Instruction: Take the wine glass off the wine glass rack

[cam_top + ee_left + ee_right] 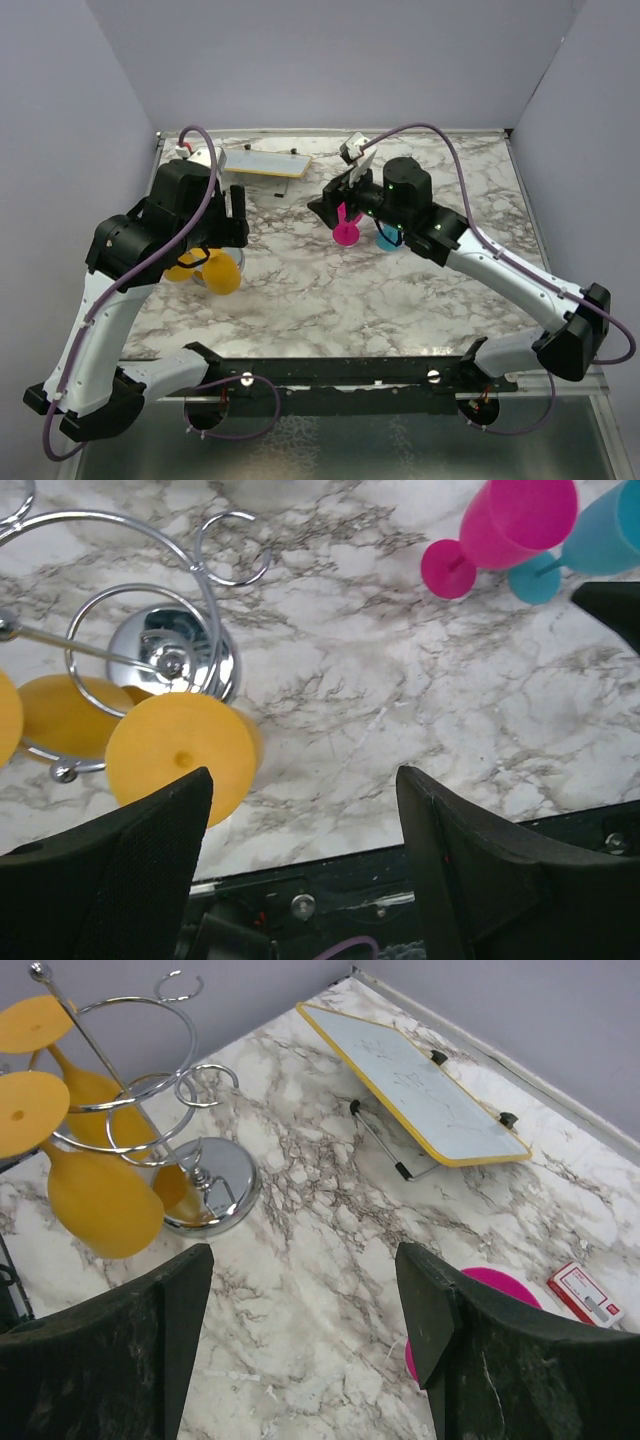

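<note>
The chrome wine glass rack [175, 660] stands at the table's left with two yellow wine glasses hanging upside down from its wire arms: one nearer [180, 758], one behind [65, 715]. In the top view the glasses [222, 272] show below my left arm. My left gripper [305, 780] is open and empty, just right of the nearer glass. My right gripper [305, 1255] is open and empty at mid-table, facing the rack [215, 1180] and its glasses [95, 1200]. The left gripper [238, 208] and right gripper [322, 205] are well apart.
A pink glass [346, 232] and a blue glass [386, 238] sit under my right arm. A yellow-edged flat board [268, 162] lies at the back. A small red-and-white box [585, 1295] lies on the marble near the wall.
</note>
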{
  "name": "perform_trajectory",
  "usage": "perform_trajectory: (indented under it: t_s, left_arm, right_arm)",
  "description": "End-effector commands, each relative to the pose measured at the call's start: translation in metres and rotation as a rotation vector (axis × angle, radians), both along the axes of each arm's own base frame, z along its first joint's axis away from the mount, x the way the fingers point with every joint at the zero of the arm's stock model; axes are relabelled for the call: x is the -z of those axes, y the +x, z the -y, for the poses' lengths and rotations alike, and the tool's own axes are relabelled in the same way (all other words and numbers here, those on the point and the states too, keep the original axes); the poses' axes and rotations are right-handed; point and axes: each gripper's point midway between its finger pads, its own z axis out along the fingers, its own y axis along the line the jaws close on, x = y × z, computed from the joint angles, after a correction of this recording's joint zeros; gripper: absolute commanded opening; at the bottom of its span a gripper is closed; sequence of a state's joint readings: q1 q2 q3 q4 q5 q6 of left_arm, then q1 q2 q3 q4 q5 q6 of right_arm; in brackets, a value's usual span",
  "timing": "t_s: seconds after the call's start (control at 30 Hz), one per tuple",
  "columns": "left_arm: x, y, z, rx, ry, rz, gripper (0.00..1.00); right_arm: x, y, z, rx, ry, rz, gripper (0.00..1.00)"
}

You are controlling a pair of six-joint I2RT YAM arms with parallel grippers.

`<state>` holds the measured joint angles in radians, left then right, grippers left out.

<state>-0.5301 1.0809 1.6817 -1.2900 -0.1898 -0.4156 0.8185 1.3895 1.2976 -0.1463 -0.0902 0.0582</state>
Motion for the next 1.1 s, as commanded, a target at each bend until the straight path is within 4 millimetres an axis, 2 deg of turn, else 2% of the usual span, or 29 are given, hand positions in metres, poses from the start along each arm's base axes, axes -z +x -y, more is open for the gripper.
perform_trajectory:
  t_s: [0.0, 0.13, 0.23, 0.47, 0.73, 0.93, 1.07]
  left_arm:
    - [0.016, -0.016, -0.038, -0.076, 0.167, -0.07, 0.73]
    - [0.028, -0.014, -0.044, -0.112, 0.214, -0.098, 0.71]
    - [0.03, -0.008, -0.047, -0.136, 0.254, -0.096, 0.69]
    - [0.037, 0.011, -0.032, -0.131, 0.348, -0.109, 0.67]
    - [0.037, 0.023, -0.035, -0.167, 0.458, -0.071, 0.66]
    - [0.038, 0.024, -0.037, -0.187, 0.489, -0.055, 0.64]
    - [0.028, 0.022, -0.033, -0.189, 0.437, -0.031, 0.65]
  right_arm:
    - [-0.004, -0.008, 0.013, 0.032, 0.035, 0.005, 0.75]
    - [-0.005, -0.01, 0.019, 0.048, 0.04, 0.015, 0.75]
    - [-0.006, -0.011, 0.018, 0.042, 0.046, 0.019, 0.75]
    - [0.002, -0.008, 0.013, 0.032, 0.037, 0.009, 0.75]
    - [0.007, -0.007, 0.016, 0.051, 0.027, 0.01, 0.75]
    - [0.008, -0.007, 0.016, 0.049, 0.026, 0.008, 0.75]
    - [0.006, -0.015, 0.004, -0.005, 0.071, -0.049, 0.76]
